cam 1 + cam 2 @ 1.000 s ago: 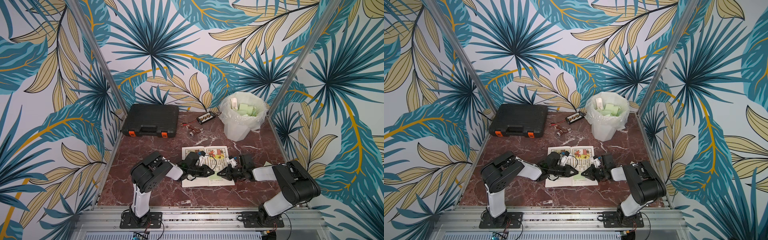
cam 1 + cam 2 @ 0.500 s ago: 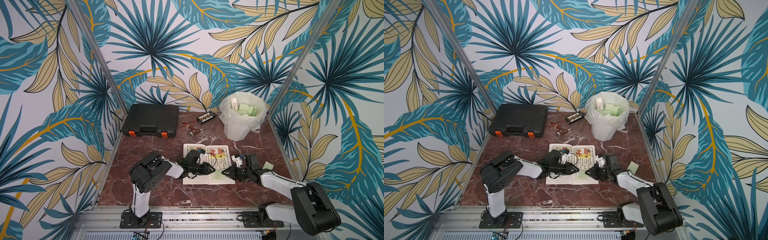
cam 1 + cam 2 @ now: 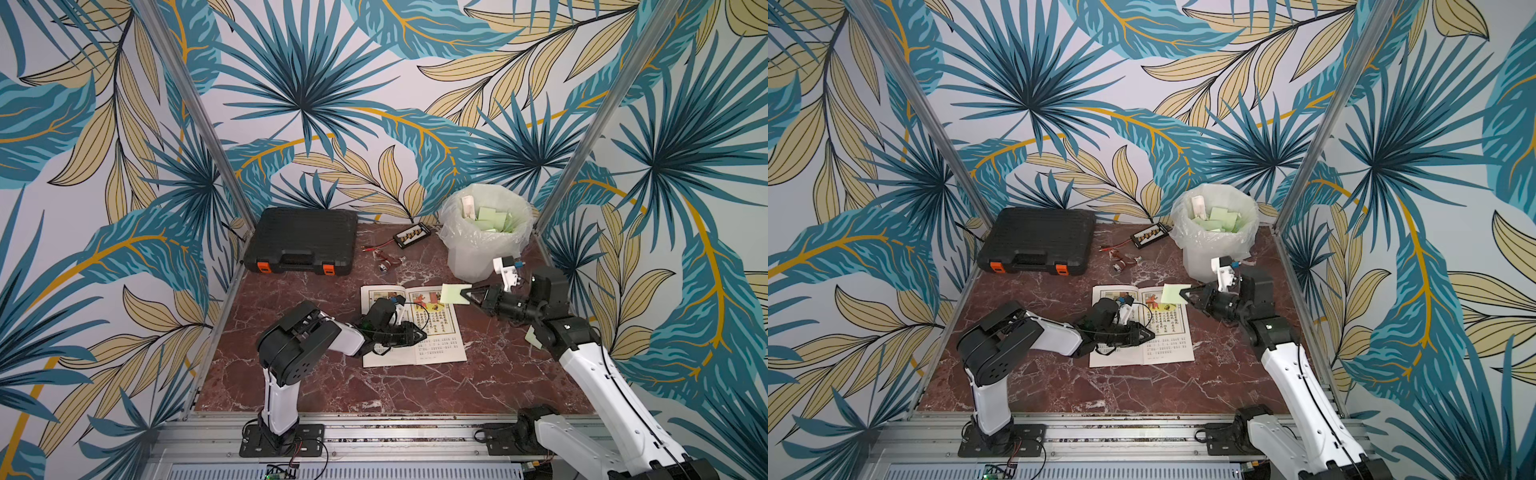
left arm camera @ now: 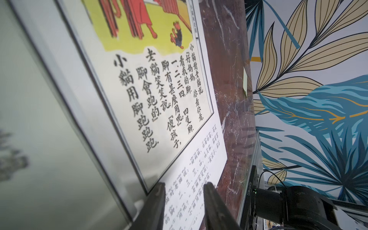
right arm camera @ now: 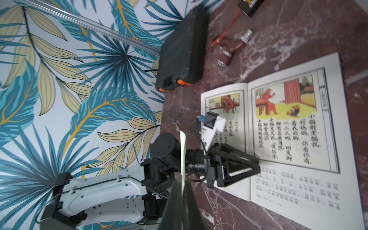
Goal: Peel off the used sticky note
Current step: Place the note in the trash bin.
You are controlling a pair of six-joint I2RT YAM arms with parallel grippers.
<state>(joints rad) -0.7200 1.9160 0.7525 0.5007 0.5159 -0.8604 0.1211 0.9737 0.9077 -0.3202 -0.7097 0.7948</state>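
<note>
Your right pincer [image 3: 465, 296] grips the peeled green sticky note [image 3: 451, 293] aloft near the lined bin [image 3: 461, 245] at the tabletop's far right corner, while your left pincer [image 3: 422, 332], jaws apart and empty, apparently pins the picture book [image 3: 440, 349] flat.

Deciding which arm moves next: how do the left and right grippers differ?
The right gripper is shut on the green sticky note; the left gripper is open and empty. The right gripper is raised in the air; the left gripper rests low on the book. Both are black.

White arm shells [image 3: 349, 338], black joints [image 3: 291, 353], black base plates [image 3: 282, 440]
</note>
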